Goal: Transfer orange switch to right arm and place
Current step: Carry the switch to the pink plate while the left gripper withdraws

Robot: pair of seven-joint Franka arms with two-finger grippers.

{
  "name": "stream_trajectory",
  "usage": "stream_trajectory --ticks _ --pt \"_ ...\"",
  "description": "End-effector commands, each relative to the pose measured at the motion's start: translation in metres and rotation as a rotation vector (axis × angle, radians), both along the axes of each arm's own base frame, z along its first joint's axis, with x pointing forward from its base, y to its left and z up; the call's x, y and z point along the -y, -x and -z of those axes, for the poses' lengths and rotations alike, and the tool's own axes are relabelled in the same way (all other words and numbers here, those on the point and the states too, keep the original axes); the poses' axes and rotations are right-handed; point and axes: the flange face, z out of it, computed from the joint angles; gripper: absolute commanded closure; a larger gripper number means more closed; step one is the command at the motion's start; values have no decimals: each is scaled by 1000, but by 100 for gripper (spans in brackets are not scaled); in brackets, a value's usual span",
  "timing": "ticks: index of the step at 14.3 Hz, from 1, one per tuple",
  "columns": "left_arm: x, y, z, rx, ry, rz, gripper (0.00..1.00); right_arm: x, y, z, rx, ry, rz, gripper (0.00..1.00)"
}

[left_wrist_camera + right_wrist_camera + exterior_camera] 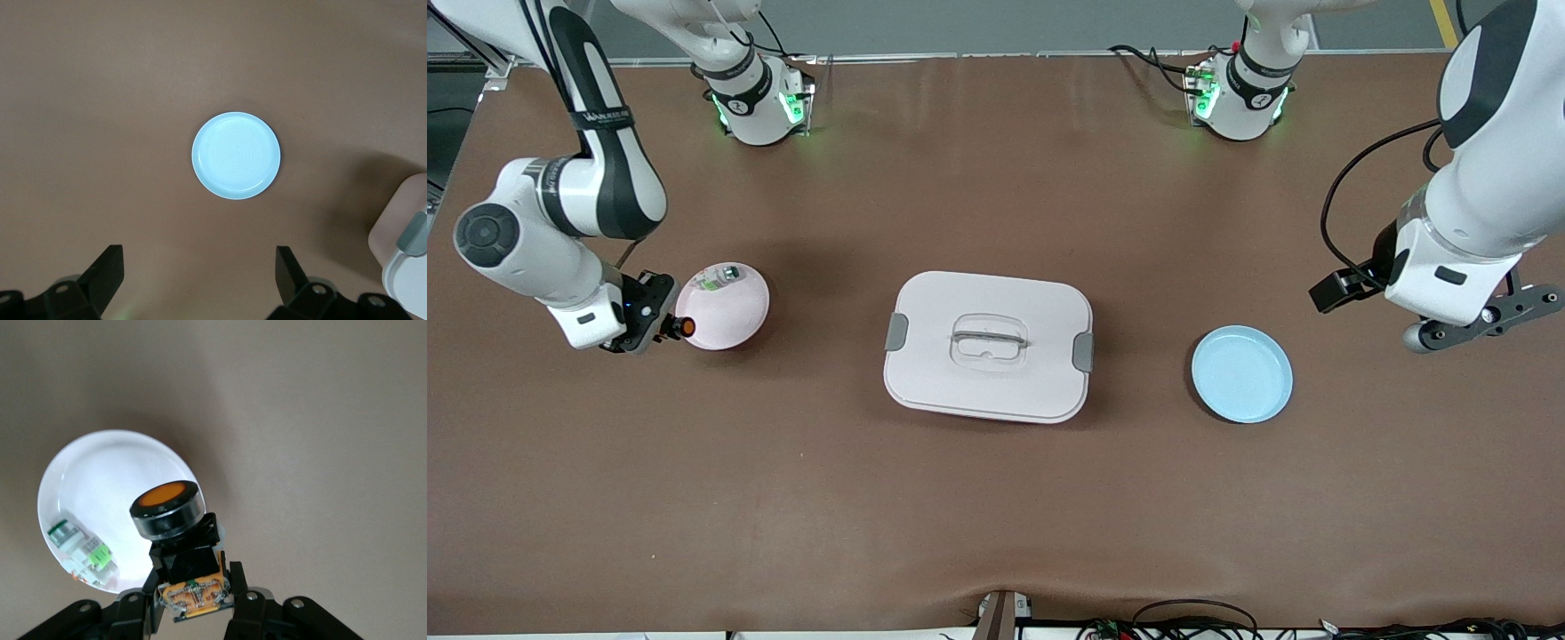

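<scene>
Orange switch (pixel 175 540) sits pinched in the right gripper (pixel 665 325), apparently over the pink plate's (pixel 734 311) rim; that plate holds a green-capped piece (pixel 720 281). Left gripper (pixel 200 283) waits spread wide above bare table by the blue plate (pixel 235 155).

We see the right gripper (pixel 665 325) at the rim of a plate (pixel 734 311) toward the right arm's end of the table, its fingers clamping the orange switch (pixel 686 327) over that rim. A small piece (pixel 719 281) lies in the plate. The left gripper (pixel 200 283) hangs spread above a second plate (pixel 235 155), beside the lidded box (pixel 988 346) at mid-table.
</scene>
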Motion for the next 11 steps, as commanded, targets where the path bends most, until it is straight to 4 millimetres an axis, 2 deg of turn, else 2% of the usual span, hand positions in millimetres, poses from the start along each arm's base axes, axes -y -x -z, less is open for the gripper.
stream_trajectory --ticks 1,2,3,4,6,7,9,11 --pt "1 11 -9 -20 28 16 0 0 10 22 -30 20 -48 97" --pt "-6 17 -25 1 44 11 0 -1 13 27 -36 18 -49 96" --pt "-8 21 -31 9 48 16 0 -2 15 33 -48 18 -46 96" --pt "-11 24 -33 10 45 14 0 -3 15 39 -60 18 -47 96" --pt "-37 28 -37 7 40 5 0 -5 20 57 -93 20 -46 94" --pt "-40 33 -42 7 49 38 0 -5 22 65 -106 19 -45 94" --pt "-65 45 -39 -20 105 75 0 -7 29 78 -122 16 -48 94" --pt "-68 53 -39 -16 130 134 0 -7 33 85 -108 13 -50 94"
